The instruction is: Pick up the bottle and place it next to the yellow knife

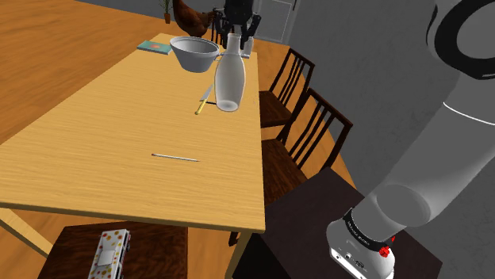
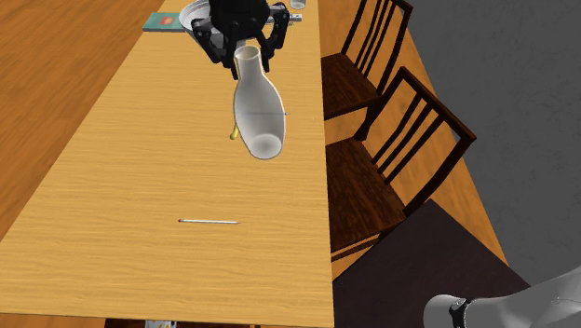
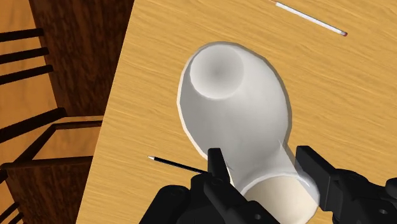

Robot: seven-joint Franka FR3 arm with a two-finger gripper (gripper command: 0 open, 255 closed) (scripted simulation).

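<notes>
Downward-pointing tool (image 2: 246,58) clasps tilted white bottle (image 2: 258,112) by its neck.

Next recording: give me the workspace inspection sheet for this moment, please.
Surface: long wooden table, light grain.
Job's things: white bottle tilted, its base seemingly off the table; yellow knife lying on the table, partly hidden behind the bottle.
Clutter: white handled bowl, teal book, thin white stick.
Grippers: black gripper, jaws clasping the bottle's neck.
Cables: nothing seen.
Surroundings: dark wooden chairs along one side of the table; wood floor.
</notes>
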